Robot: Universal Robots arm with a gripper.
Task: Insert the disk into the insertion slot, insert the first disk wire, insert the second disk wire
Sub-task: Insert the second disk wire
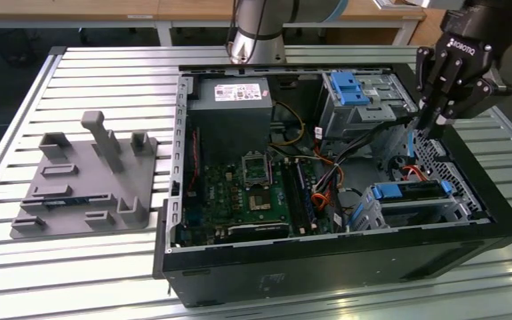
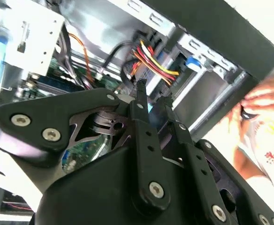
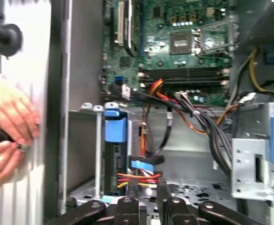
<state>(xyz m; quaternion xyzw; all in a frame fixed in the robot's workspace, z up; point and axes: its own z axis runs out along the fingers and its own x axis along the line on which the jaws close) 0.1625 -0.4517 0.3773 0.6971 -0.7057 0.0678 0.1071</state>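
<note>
One computer case [image 1: 327,261], one power supply [image 1: 231,93], one disk [image 1: 407,191] and one gripper [image 1: 434,127] are showing; one grey fixture plate [image 1: 69,203] is showing too.

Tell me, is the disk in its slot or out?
In: the disk, blue-framed, sits inside the silver insertion slot in the case.

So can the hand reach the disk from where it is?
Probably yes: the hand hangs over the open case close to the disk in its insertion slot, with only loose cables between them.
</note>
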